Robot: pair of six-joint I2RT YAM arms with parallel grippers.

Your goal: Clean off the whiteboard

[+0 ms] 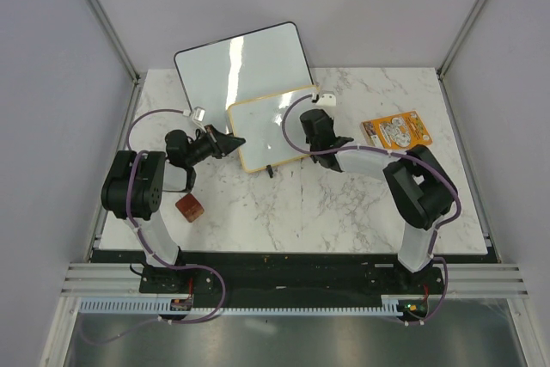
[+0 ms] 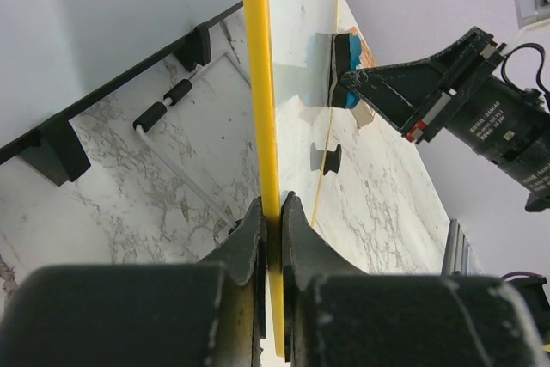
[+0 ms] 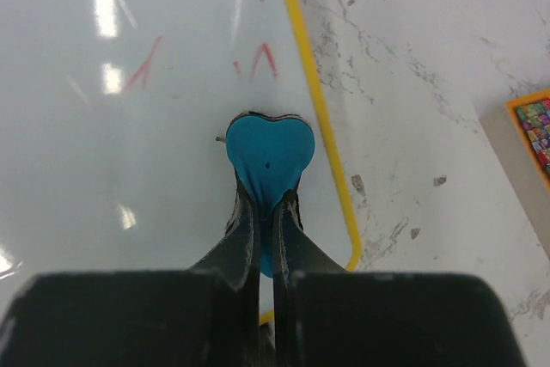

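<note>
Marble-patterned surface [image 1: 326, 204] sits inside plain grey walls, and the small yellow-framed whiteboard [image 1: 266, 131] is at its middle-back, between the 2 arms and just in front of a larger black-framed board [image 1: 245, 58].

The small board is not lying flat. It is tipped up on one edge, with a black foot [image 2: 326, 159] showing on its underside. The left jaws are pinched tight on the yellow frame [image 2: 258, 83] at the board's left side. That grip looks to be a brace, so the board will not slide or fall over when it is rubbed from the other side.

The right jaws are closed nearly all the way on the tail of a blue heart-shaped eraser [image 3: 268, 152]. Its broad face is pressed against the white panel near the right-hand frame. Holding it by the narrow end leaves the wide pad free to wipe.

A few red strokes [image 3: 268, 60] sit just beyond the eraser, with another further along the panel, so the job looks only partly done. The next sweep probably needs to push forward over them.

A reddish wooden block [image 1: 190, 206] and an orange card [image 1: 395, 130] lie well apart from the board.
</note>
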